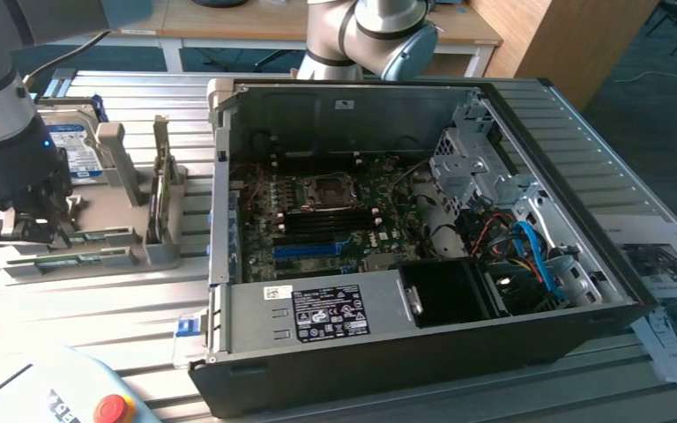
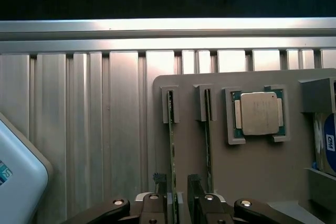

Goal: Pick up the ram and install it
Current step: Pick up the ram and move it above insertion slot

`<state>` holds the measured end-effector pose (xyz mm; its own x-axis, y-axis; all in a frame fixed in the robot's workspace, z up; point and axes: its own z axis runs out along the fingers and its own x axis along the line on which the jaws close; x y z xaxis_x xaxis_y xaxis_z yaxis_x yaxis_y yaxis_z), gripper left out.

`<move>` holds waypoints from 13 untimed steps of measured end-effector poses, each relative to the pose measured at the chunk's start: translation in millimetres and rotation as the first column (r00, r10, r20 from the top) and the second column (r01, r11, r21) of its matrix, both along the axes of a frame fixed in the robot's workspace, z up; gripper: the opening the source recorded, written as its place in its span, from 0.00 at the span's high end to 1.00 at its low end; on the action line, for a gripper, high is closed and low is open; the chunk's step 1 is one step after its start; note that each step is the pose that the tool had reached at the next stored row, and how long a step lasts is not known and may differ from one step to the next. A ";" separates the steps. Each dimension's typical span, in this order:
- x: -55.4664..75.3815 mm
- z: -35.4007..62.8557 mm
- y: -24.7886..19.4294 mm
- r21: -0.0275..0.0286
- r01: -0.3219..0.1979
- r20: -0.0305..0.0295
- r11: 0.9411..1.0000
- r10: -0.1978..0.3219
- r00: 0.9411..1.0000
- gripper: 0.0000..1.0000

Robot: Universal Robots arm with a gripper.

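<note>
The ram [image 2: 171, 140] is standing on edge in the outermost slot of the grey holder tray [image 2: 247, 182], not yet lifted. The gripper [image 2: 177, 181] is straddling it near one end. Its jaws are part open, one finger on each side of the stick and not closed on it, so nothing is being held. A second memory stick [image 2: 208, 145] is sitting in the neighbouring slot, just beside the ram. The square silver processor [image 2: 258, 113] is lying in its own recess beyond that. The arm [image 1: 3, 115] is reaching straight down over the tray at the exterior view's left, wrist vertical. The open computer case [image 1: 433, 352] is lying beside the tray on the slatted aluminium table [image 2: 105, 129], with its motherboard [image 1: 315, 220] exposed.
</note>
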<state>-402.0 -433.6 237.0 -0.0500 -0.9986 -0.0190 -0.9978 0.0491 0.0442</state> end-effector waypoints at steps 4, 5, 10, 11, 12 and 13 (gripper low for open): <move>0.1 -2.0 -1.0 0.000 0.000 0.000 1.000 0.000 1.000 0.70; 0.1 -2.8 -1.4 0.000 0.000 0.000 1.000 0.000 1.000 0.70; 0.5 -7.2 -3.4 0.000 -0.029 0.000 1.000 0.029 1.000 0.70; 0.6 -7.3 -3.4 0.000 -0.037 0.000 0.999 0.037 0.999 0.70; 0.5 -7.2 -3.5 0.000 -0.041 0.000 0.999 0.041 0.999 0.70; 0.6 -7.2 -3.5 0.000 -0.041 0.000 0.999 0.041 0.999 0.70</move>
